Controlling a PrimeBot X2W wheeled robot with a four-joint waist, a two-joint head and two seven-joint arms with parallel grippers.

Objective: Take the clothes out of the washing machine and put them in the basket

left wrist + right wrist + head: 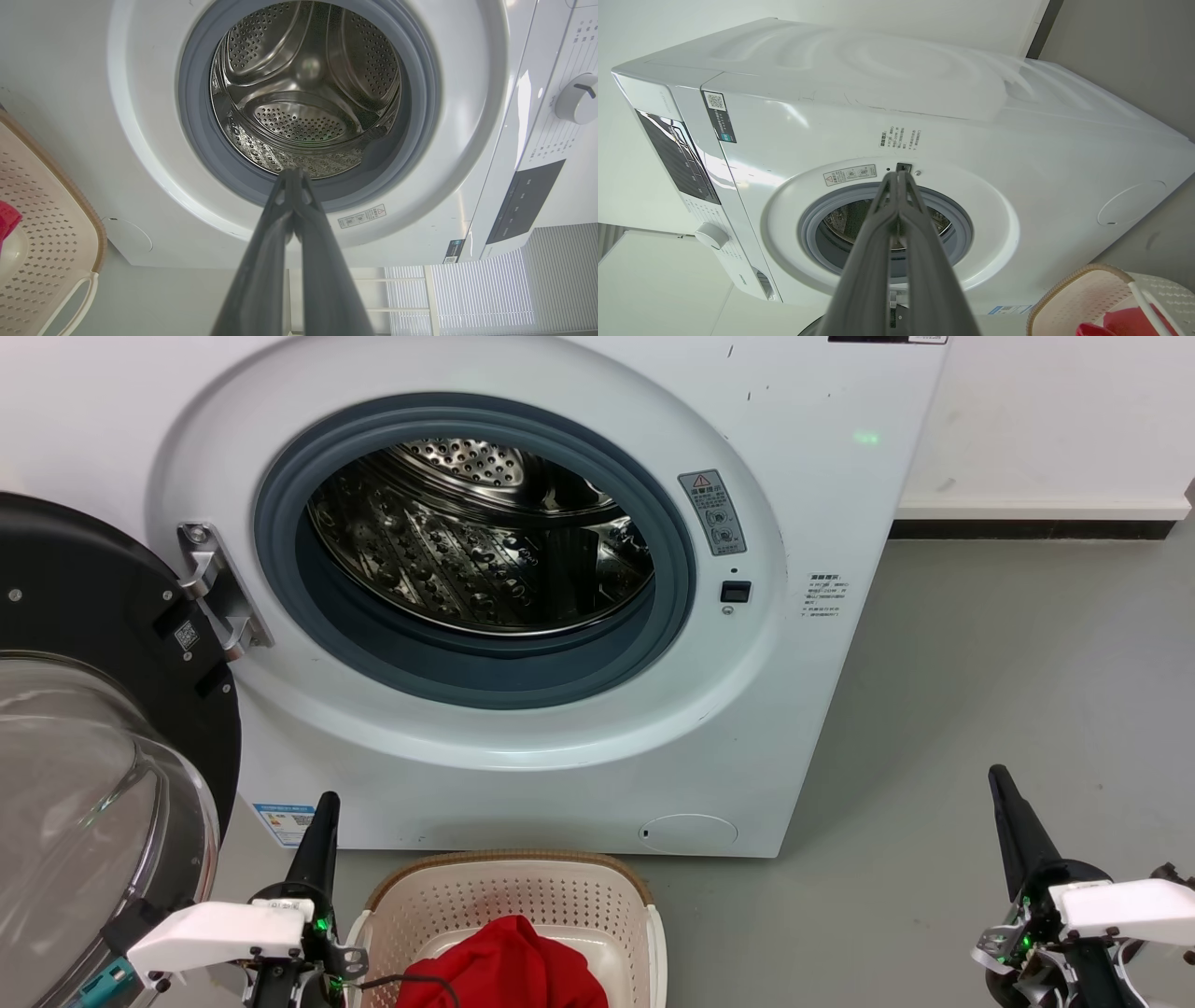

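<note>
Large white front-loading washing machine (pixel 560 775) faces the robot. Its perforated steel drum (pixel 476 551) has its axis running straight back into the cabinet. The black-rimmed glass door (pixel 84 784) hangs wide open off the hinge left of the opening.

Cream perforated plastic basket (pixel 509 856) with a brown woven-look rim sits on the grey floor (pixel 980 691), just in front of the machine's base and under the opening. Its near end is cut by the frame edge, so the long axis can't be called. Bright red fabric garment (pixel 509 966) is bunched inside the basket with its peak toward the machine (a heap, no clear long axis).

The left wrist view looks straight down the drum axis and shows paddles and back wall in bare steel. The head view sees the drum at a steep angle. The left wrist view also catches the white control dial (pixel 577 98) on the machine's top strip. The right wrist view gives the machine's right side panel and the small black door latch (pixel 903 166) beside the grey rubber door ring (pixel 809 235).

Left gripper (pixel 328 803) is low in front of the machine's lower left corner, just left of the basket. Its fingers are pressed together, hold nothing and point at the machine, lined up with the ring's lower edge in its own view. Right gripper (pixel 998 779) is well off the machine's right side, over the floor. Its fingers are together with nothing between them and lean toward the machine.
</note>
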